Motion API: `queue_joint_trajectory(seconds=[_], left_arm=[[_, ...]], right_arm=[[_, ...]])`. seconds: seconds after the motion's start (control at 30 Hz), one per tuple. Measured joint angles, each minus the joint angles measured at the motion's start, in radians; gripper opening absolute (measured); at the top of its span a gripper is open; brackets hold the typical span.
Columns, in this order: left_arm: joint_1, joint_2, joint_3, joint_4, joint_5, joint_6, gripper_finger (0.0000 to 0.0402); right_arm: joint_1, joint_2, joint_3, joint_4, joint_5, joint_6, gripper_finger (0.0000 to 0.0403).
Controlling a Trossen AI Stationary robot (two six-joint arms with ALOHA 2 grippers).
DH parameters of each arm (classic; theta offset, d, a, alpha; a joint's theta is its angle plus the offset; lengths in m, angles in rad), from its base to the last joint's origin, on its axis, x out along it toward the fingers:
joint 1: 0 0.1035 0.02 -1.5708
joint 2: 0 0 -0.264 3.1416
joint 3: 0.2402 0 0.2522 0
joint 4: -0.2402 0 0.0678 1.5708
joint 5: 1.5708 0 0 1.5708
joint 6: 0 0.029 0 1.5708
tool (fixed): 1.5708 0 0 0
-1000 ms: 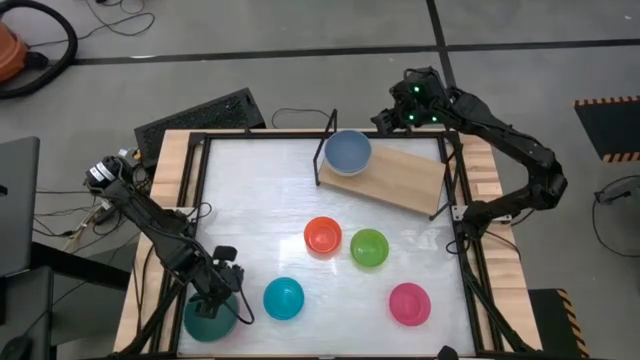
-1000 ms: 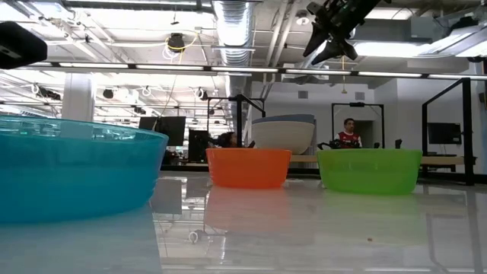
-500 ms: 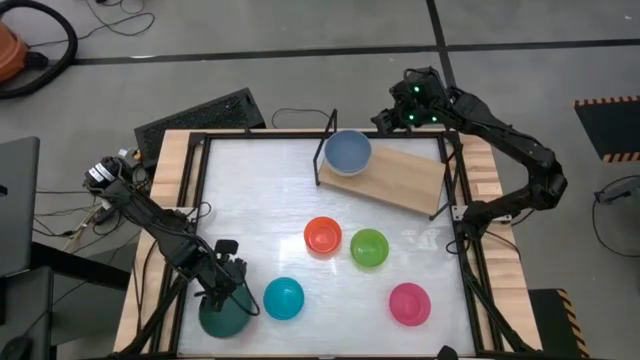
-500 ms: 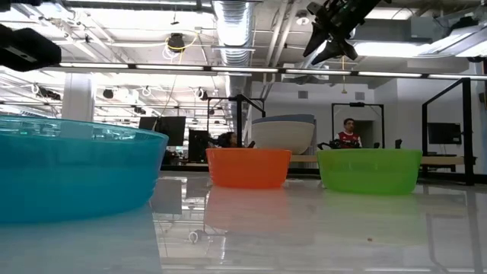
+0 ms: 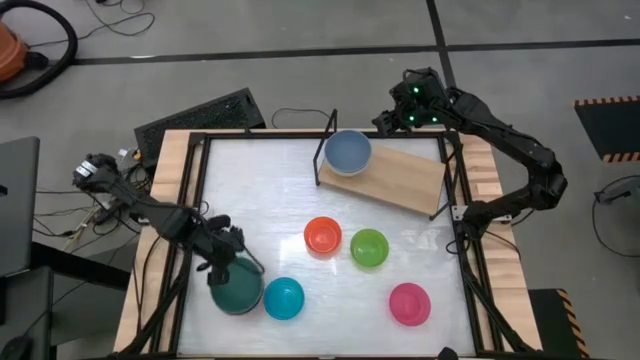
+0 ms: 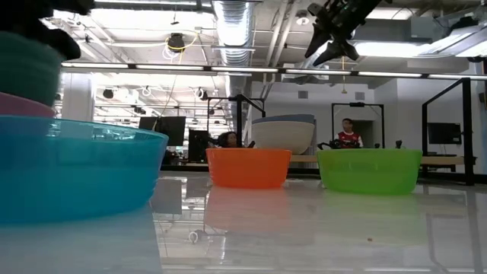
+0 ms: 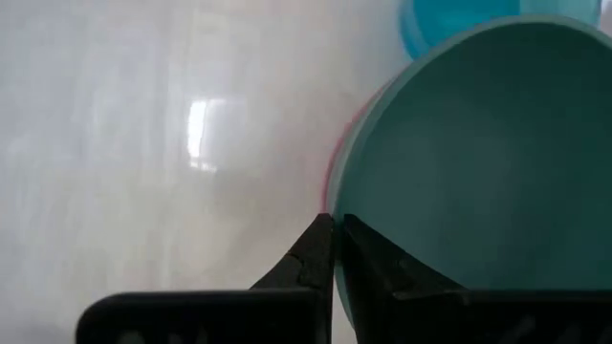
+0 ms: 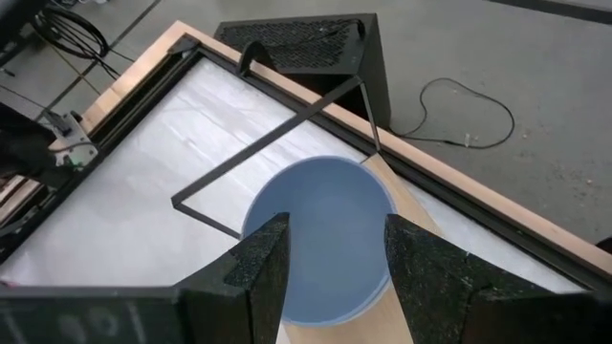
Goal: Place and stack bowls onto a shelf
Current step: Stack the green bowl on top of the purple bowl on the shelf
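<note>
My left gripper (image 5: 230,264) is shut on the dark teal bowl (image 5: 238,288), which is up in the air close beside the bright blue bowl (image 5: 284,298). In the low view the teal bowl (image 6: 27,65) shows above the blue bowl's rim (image 6: 76,129). A blue bowl, nested in a white bowl (image 5: 347,152), stands on its base at the left end of the wooden shelf (image 5: 405,180). My right gripper (image 8: 335,253) is open and hovers above that bowl (image 8: 320,239), apart from it. My left gripper pinches the teal bowl's rim (image 7: 337,196) on the bowl's far-left side, with one finger (image 7: 311,253) outside the wall and the other inside. The fingers come from above, slanting in from the table's left. The bowl hangs below them, lifted clear of the table.
The orange-red bowl (image 5: 322,236) and lime green bowl (image 5: 369,247) stand mid-table, and the pink bowl (image 5: 409,303) stands near the right near corner. Black rails frame the white tabletop (image 5: 260,190). A black box lies beyond the far left corner. A person (image 6: 350,133) shows far behind.
My left gripper has carried the teal bowl up off the table's near left corner and moved it toward the far and right sides, up beside the blue bowl. In the low view the bowl has come into sight above the blue bowl's rim.
</note>
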Motion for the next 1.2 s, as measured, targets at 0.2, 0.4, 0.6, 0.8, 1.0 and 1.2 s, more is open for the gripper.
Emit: queue_joint_trajectory(seconds=[0.2, 0.4, 0.6, 0.8, 1.0, 1.2], left_arm=[[0.122, -0.055, 0.000, 0.001, -0.028, -0.076, 0.0002], [0.232, -0.072, 0.032, -0.004, -0.114, -0.118, 0.0002], [0.311, -0.072, 0.122, -0.006, -0.191, -0.090, 0.0002], [0.382, -0.066, 0.193, 0.036, -0.454, -0.108, 0.0002], [0.454, -0.045, 0.201, 0.272, -0.674, 0.014, 0.0002], [0.503, 0.030, 0.201, 0.563, -0.865, 0.287, 0.0002]], right_arm=[[0.003, 0.000, 0.000, -0.023, 0.000, 0.000, 0.0195], [0.036, 0.000, 0.000, -0.015, 0.000, -0.001, 0.0195], [0.078, 0.000, 0.000, -0.009, 0.000, 0.002, 0.0195], [0.147, 0.000, 0.000, 0.077, 0.045, 0.033, 0.0195], [0.252, 0.008, 0.001, 0.225, 0.175, 0.034, 0.0195], [0.359, 0.025, 0.000, 0.330, 0.345, -0.068, 0.0195]])
